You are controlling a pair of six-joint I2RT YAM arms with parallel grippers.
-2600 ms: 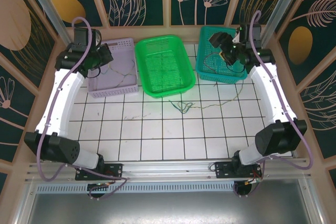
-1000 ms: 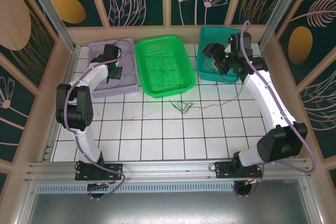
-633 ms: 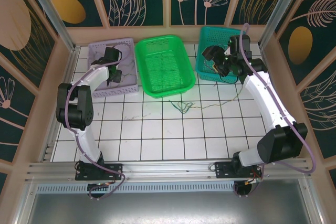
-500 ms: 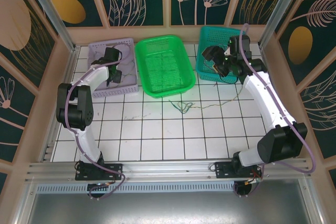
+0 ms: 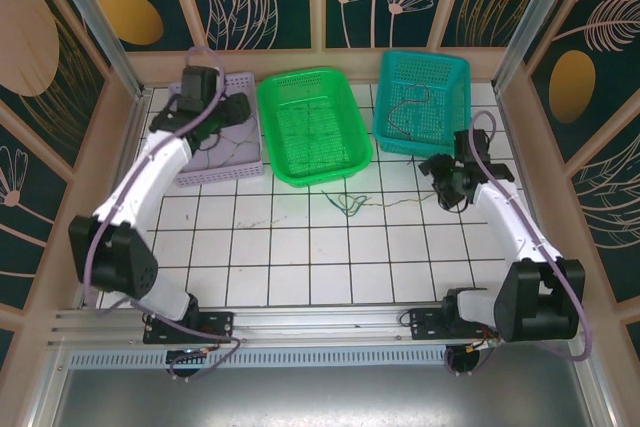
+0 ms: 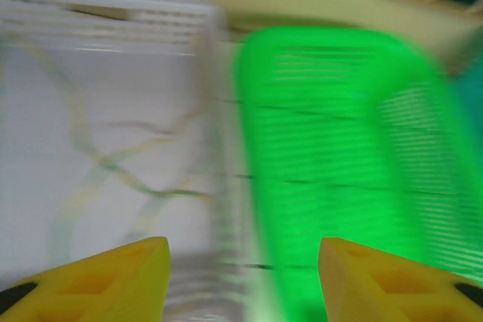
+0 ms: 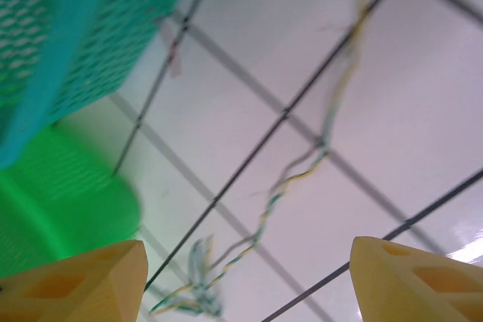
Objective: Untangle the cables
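the knotted cables (image 5: 350,203) lie on the counter (image 5: 300,247) just before the green basket (image 5: 318,178), your right fingers (image 7: 75,277) spread empty near their trailing strand (image 7: 290,180), left fingers (image 6: 98,277) parted empty over the purple basket (image 5: 215,173), so a one-sided pull may tighten the knot

The white tiled worktop (image 5: 300,247), crossed by dark grid lines, carries three plastic baskets in a row along its far edge. A lavender slatted basket (image 5: 215,173) is on the left, a bright green mesh basket (image 5: 316,175) in the middle and a teal mesh basket (image 5: 420,143) on the right. Just in front of the green one, a knot of thin green and yellow cables (image 5: 350,204) lies on the tiles, with one strand trailing off to the right.
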